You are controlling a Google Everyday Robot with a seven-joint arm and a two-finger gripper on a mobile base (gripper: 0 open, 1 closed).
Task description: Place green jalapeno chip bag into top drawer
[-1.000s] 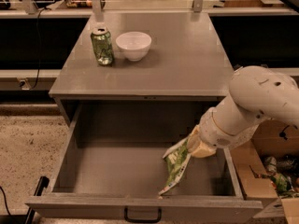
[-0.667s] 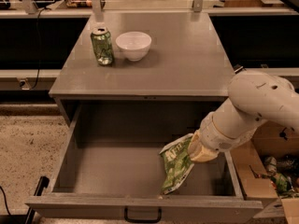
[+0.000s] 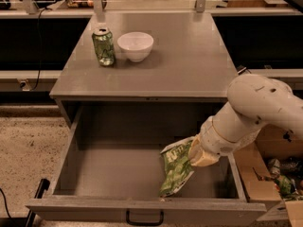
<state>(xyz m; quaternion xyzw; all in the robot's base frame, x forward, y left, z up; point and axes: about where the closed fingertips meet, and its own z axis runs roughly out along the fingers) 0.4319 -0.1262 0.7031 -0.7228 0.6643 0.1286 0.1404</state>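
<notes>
The green jalapeno chip bag (image 3: pixel 176 167) hangs inside the open top drawer (image 3: pixel 109 174), right of its middle, with its lower end at or near the drawer floor by the front panel. My gripper (image 3: pixel 194 156) comes in from the right on the white arm (image 3: pixel 251 112) and is starting to open at the bag's upper right edge. The fingers are mostly in view between the bag and the wrist. The drawer is pulled fully out, its black handle (image 3: pixel 144 218) on the front panel.
A green soda can (image 3: pixel 103 47) and a white bowl (image 3: pixel 135 46) stand on the grey countertop (image 3: pixel 180 56) behind the drawer. A cardboard box (image 3: pixel 265 169) with clutter sits on the floor to the right. Speckled floor lies to the left.
The gripper and the bag have shifted slightly left and lower in the drawer. The bag's lower end now sits closer to the drawer floor.
</notes>
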